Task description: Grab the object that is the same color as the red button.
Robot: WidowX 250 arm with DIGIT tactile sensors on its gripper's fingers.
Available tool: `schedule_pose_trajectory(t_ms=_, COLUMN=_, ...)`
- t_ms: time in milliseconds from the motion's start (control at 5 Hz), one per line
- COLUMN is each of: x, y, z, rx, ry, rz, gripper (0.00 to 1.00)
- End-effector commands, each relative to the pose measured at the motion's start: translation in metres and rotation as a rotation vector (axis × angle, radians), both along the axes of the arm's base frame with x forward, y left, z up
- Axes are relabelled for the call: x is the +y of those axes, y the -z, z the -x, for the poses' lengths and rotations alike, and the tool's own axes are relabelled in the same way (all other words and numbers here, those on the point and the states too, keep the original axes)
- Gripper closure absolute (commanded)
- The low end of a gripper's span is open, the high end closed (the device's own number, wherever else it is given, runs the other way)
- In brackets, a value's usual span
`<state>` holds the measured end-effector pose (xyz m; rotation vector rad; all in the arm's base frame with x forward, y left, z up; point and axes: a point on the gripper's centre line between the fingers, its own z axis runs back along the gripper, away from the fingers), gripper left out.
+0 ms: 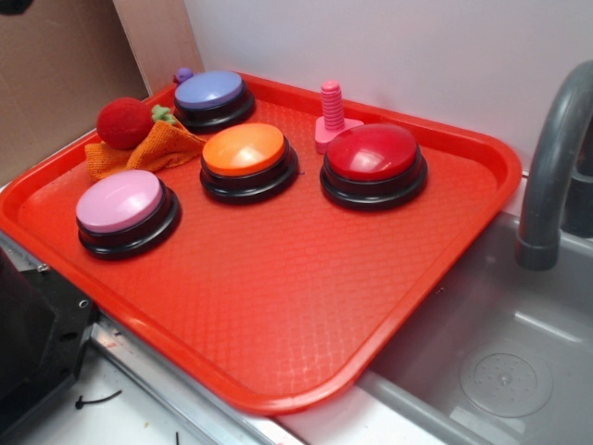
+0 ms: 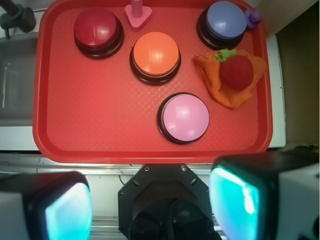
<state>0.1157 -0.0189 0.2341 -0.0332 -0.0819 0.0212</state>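
Note:
The object, a small fuzzy red ball (image 1: 124, 122) (image 2: 236, 72) with a green leafy top, rests on an orange knitted cloth (image 1: 153, 150) (image 2: 222, 87) at the tray's far left in the exterior view. The red button (image 1: 373, 163) (image 2: 97, 30), a glossy dome on a black base, stands at the tray's back right. My gripper (image 2: 152, 205) is open, high above the near side of the tray, its two teal pads (image 2: 67, 212) wide apart with nothing between them. It does not show in the exterior view.
On the red tray (image 1: 278, 315) (image 2: 100, 130) stand also an orange button (image 1: 246, 159) (image 2: 155, 56), a pink button (image 1: 125, 209) (image 2: 185, 117), a purple button (image 1: 213, 97) (image 2: 225, 22) and a pink bolt (image 1: 332, 115) (image 2: 138, 12). A grey sink (image 1: 500, 362) with a faucet (image 1: 551, 176) lies right.

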Motion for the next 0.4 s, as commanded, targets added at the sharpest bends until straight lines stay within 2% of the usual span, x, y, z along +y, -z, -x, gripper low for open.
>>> schedule_pose_trajectory(t_ms=0, x=0.0, y=0.0, z=0.0, rx=0.0, ry=0.0, rz=0.0, gripper=0.0)
schedule_pose_trajectory(t_ms=200, x=0.014, y=0.009, z=-0.004, rx=-0.021, ry=0.041, rz=-0.03, gripper=0.0)
